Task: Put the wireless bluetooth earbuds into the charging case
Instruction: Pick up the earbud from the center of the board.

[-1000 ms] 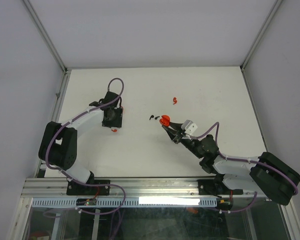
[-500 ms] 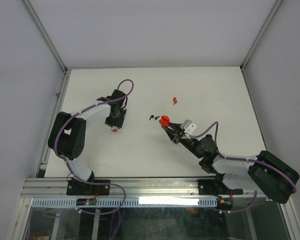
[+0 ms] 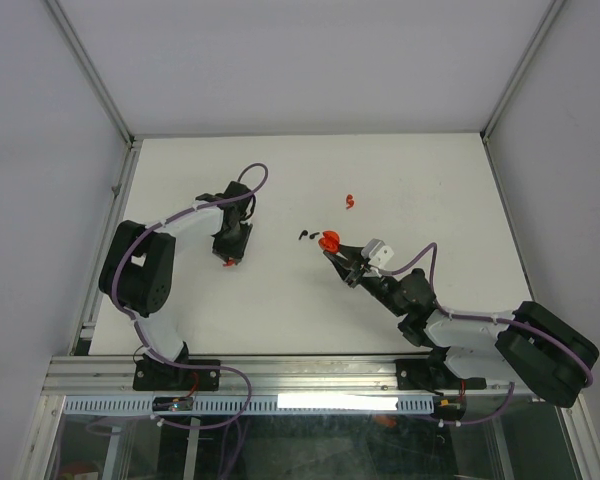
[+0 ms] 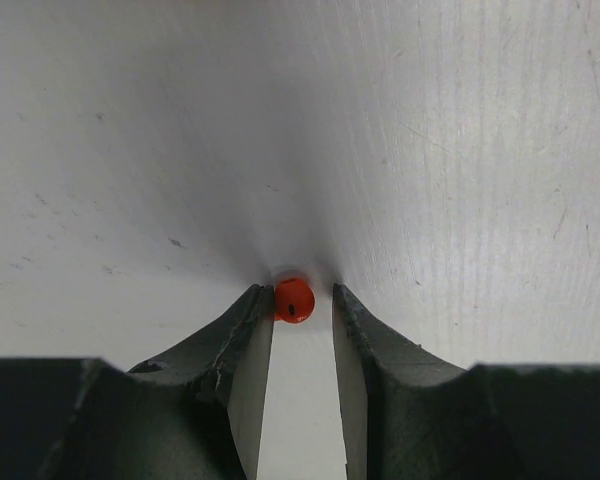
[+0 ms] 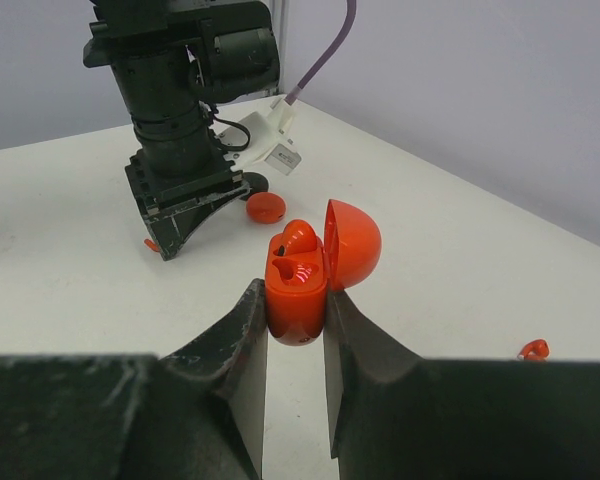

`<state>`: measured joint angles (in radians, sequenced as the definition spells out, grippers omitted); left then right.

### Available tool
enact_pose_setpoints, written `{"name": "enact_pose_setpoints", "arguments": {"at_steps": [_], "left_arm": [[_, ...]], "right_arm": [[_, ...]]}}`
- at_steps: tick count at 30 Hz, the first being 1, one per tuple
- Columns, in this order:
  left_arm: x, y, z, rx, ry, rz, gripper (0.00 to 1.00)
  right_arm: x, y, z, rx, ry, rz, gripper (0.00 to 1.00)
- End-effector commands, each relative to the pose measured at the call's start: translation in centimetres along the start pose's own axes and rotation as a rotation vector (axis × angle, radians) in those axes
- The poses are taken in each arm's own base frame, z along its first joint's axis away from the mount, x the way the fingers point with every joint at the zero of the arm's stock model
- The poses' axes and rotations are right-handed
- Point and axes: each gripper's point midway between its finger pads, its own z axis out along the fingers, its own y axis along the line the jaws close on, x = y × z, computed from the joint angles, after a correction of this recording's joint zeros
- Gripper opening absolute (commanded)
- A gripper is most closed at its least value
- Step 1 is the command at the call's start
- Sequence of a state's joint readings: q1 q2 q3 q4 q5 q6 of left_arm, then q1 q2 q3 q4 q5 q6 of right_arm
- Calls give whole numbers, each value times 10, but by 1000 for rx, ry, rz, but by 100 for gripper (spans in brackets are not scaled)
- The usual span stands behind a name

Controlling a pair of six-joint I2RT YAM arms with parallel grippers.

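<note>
Left wrist view: left gripper (image 4: 299, 293), fingers narrow, brackets 1 tiny red earbud (image 4: 293, 300), likely light and slippery; pinch its round body. Right gripper (image 5: 294, 300) clamps the charging case (image 5: 298, 290).

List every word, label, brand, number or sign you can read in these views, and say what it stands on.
No text can be read in any view.
White tag, in the right wrist view: any print is too blurred to read.
Red charging case, lid open: no marking visible.
Red earbud: one dark spot, no lettering.
</note>
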<state>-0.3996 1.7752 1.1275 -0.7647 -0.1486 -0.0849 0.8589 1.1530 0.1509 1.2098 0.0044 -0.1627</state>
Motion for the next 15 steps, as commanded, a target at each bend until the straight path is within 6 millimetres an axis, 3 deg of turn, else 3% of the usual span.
{"name": "enact_pose_setpoints", "arguments": {"at_steps": [1, 15], "left_arm": [[-1, -12, -7, 61, 14, 0, 32], [-5, -9, 0, 21, 30, -58, 25]], "right_arm": [[-21, -7, 2, 31, -75, 6, 0], [-21, -5, 2, 24, -74, 9, 0]]}}
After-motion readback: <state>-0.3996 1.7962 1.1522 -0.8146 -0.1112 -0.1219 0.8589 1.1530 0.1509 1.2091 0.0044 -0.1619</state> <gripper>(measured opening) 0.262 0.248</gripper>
